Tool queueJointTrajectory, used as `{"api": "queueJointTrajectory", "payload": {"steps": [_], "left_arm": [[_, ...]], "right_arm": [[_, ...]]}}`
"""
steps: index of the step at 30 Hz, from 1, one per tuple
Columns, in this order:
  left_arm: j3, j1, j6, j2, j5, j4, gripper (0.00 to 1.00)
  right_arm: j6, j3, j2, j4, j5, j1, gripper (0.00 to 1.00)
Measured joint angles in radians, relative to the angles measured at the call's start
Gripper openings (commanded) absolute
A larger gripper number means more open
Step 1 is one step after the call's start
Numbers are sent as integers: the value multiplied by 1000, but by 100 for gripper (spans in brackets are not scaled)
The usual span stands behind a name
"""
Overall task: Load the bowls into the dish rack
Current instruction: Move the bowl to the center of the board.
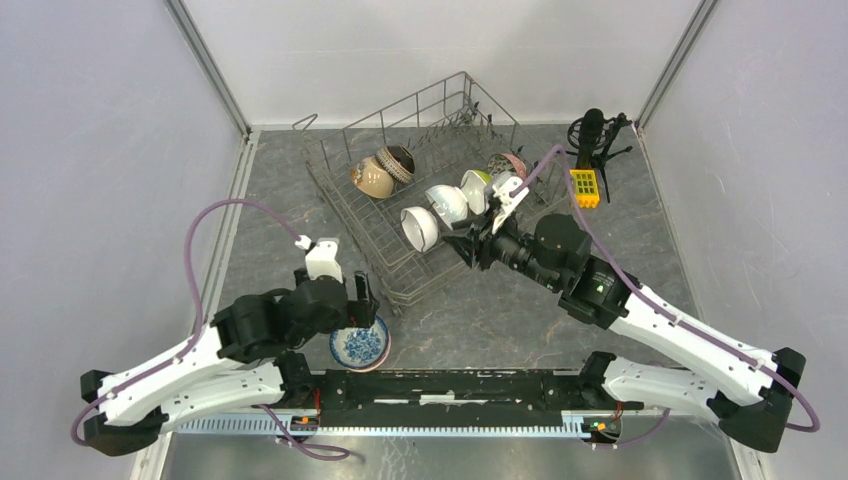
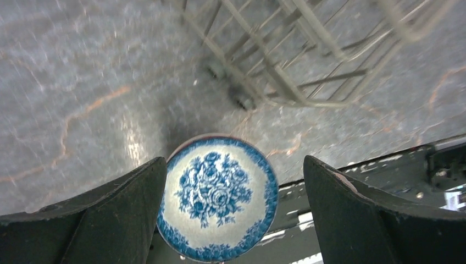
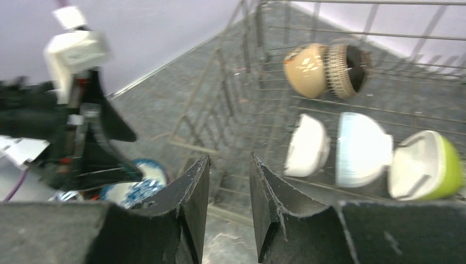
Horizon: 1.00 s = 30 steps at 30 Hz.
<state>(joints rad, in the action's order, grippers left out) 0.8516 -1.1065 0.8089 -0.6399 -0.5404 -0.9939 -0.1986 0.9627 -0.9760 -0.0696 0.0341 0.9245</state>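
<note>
Six bowls (image 1: 420, 228) stand on edge in the dish rack (image 1: 352, 215); a seventh, the blue-and-white bowl (image 2: 217, 198), sits on the table at the rack's 7 o'clock.
The left gripper (image 2: 233, 165) hangs over it with fingers spread wide to either side, gripping nothing; whether they touch is unclear. The right gripper (image 3: 229, 165), at the rack's 5 o'clock edge, is narrowly parted and empty. Its wrist hides most of the sixth bowl (image 1: 508, 163). Grey veined tabletop (image 1: 500, 310), pale walls (image 1: 100, 150).
</note>
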Motion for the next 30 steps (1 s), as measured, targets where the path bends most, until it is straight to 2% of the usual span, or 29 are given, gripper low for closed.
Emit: {"api": "queueJointTrajectory", "payload": {"steps": [5, 15, 30], "left_arm": [[-80, 0, 124, -27, 55, -48, 100], [-210, 0, 366, 89, 64, -129, 100], [-221, 1, 491, 111, 4, -177, 100]], "right_arm": [[-29, -49, 13, 0, -42, 106, 38], [-54, -153, 13, -14, -10, 290, 39], [-68, -189, -93, 9, 83, 425, 40]]}}
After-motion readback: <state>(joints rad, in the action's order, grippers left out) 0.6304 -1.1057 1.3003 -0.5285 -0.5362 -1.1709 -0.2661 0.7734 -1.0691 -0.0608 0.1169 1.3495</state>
